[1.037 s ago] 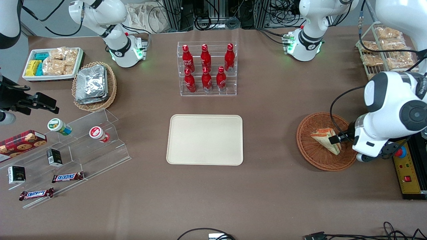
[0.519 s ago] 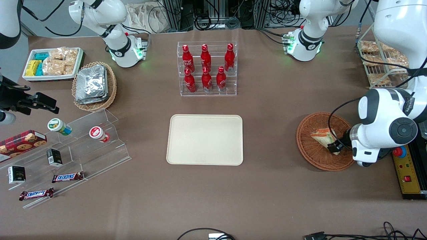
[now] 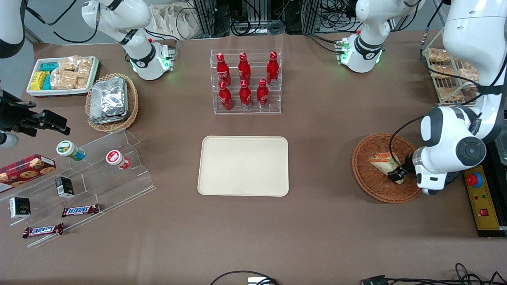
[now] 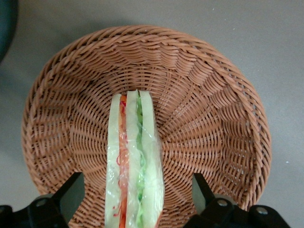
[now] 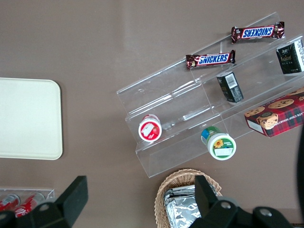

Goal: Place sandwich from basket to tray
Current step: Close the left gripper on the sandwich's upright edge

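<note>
The sandwich (image 3: 381, 163) stands on edge in the reddish-brown wicker basket (image 3: 366, 184), wrapped in clear film, toward the working arm's end of the table. In the left wrist view the sandwich (image 4: 135, 161) shows its orange and green filling, with basket (image 4: 199, 71) weave all round it. My gripper (image 3: 397, 173) is above the basket and open. Its two dark fingers (image 4: 71, 192) hang above either side of the sandwich's end, each with a gap of bare wicker between it and the bread. The cream tray (image 3: 243, 165) lies bare at the table's middle.
A clear rack of red bottles (image 3: 245, 81) stands farther from the camera than the tray. A yellow control box with a red button (image 3: 481, 198) sits beside the basket. A wire rack of bagged snacks (image 3: 447, 75) is at the working arm's end.
The working arm's wrist has swung in and lowered, bringing the open fingers down toward the sandwich's end. The sandwich and basket have not moved.
</note>
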{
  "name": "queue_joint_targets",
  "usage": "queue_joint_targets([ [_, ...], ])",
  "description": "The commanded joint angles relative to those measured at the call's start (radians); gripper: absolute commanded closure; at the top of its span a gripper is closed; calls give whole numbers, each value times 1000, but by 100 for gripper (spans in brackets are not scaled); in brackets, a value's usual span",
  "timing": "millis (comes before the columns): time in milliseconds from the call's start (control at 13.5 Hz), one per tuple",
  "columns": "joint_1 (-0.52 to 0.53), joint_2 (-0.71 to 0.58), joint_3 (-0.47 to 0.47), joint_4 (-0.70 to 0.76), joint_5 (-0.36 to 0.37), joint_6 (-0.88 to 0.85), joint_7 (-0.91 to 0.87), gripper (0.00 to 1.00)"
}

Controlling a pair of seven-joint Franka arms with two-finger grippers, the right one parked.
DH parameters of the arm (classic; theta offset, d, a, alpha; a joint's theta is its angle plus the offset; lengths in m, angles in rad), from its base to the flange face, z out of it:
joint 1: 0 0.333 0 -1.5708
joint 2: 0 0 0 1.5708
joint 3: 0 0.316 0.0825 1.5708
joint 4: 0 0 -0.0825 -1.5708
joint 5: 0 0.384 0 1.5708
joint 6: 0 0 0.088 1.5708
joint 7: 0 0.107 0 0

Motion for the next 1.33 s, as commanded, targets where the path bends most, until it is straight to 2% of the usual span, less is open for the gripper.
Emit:
queue_joint_targets([
  [0, 18, -30, -11, -64, -27, 55, -14, 0],
  [370, 18, -25, -11, -96, -95, 58, -14, 0],
  [667, 18, -19, -11, -96, -99, 58, -15, 0],
  [741, 18, -21, -10, -94, -99, 55, -15, 14],
  [815, 17, -21, -11, -93, -99, 53, -18, 40],
  [889, 17, -22, -11, -91, -98, 50, -20, 73],
  [963, 15, -28, -11, -90, -90, 47, -14, 100],
  [1111, 14, -48, -13, -78, -86, 30, 0, 100],
  [1259, 9, -77, -17, -27, -76, -69, 29, 100],
])
